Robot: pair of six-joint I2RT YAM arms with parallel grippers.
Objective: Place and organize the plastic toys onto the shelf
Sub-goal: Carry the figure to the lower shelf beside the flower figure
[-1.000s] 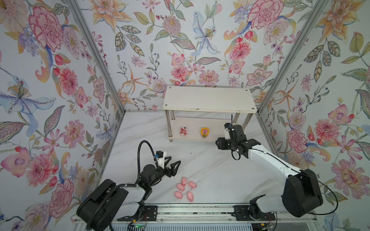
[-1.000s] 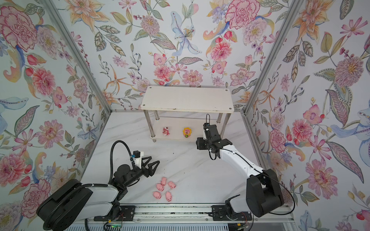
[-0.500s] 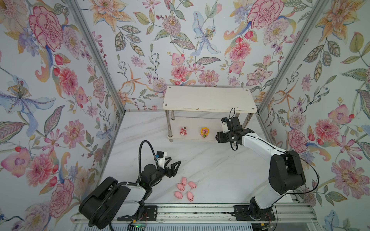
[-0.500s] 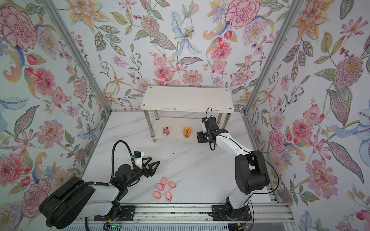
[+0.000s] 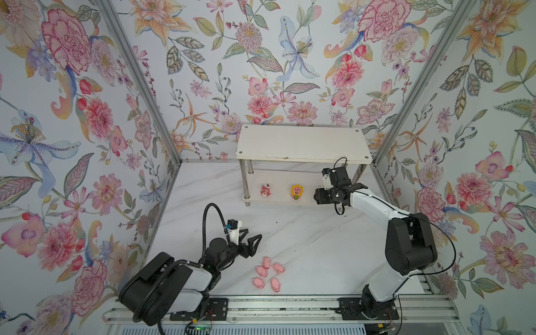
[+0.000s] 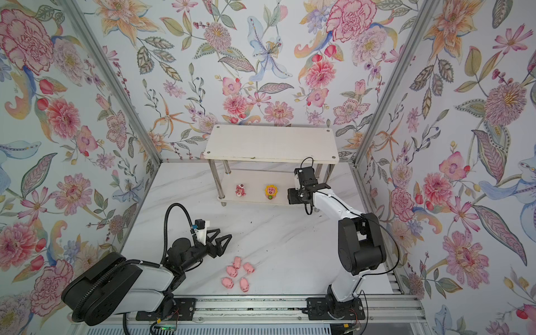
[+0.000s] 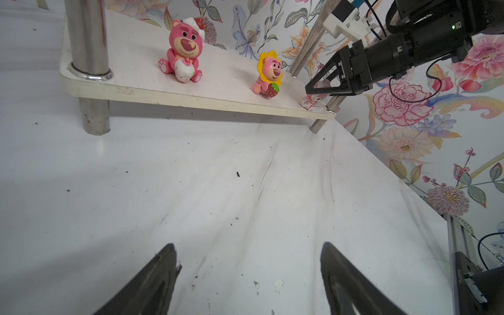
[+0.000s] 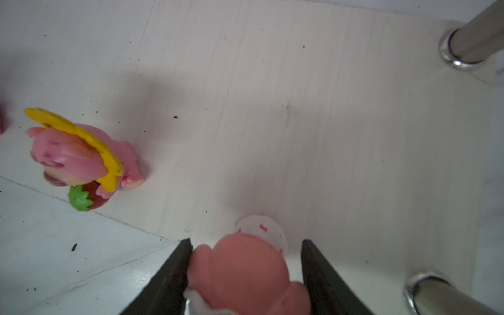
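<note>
The right pincer (image 8: 245,241) is reaching in under the top board of the shelf (image 5: 301,143), its jaws closed on the pink-and-white figure (image 8: 240,270). The figure is low over the lower tier, at the front right corner, close to a chrome leg (image 8: 436,289).

That spot worries me. It is so close to the front edge that a release there could let the figure tip and roll off onto the counter (image 5: 304,240). A widening finger could also knock the leg, and a hasty lift could catch the top board.

The sunflower bear (image 5: 295,192) and the red-pink bear (image 5: 264,190) stand well clear.

The left pincer (image 5: 253,235) hangs open and empty near the five pink pigs (image 5: 268,274), which lie bunched on the counter. Grabbing one could scatter the others.
</note>
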